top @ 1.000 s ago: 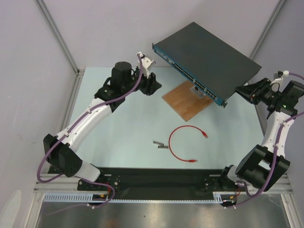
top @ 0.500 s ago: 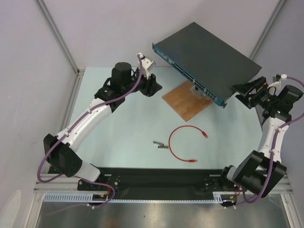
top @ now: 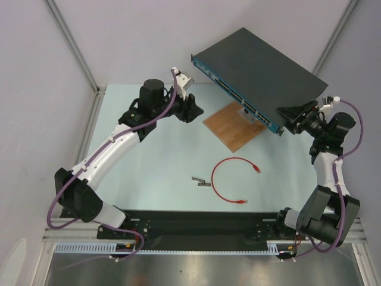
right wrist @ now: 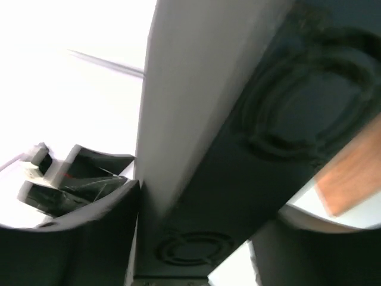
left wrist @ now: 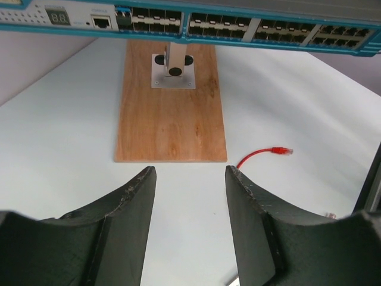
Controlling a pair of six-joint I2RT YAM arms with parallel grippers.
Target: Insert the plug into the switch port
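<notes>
The dark switch stands raised on a post, its blue port face turned toward the table. The ports fill the top of the left wrist view. The red cable lies looped on the table with one plug at its far end and another plug at its near end. One plug also shows in the left wrist view. My left gripper is open and empty, facing the switch. My right gripper is open, its jaws straddling the switch's right end.
A wooden board lies under the switch and carries its post. Two small grey metal pieces lie left of the cable. Frame walls and posts enclose the table on the left, back and right.
My right arm has swung left and brought its gripper from beside the switch onto the switch's right end. The left arm and the cable have not moved.
</notes>
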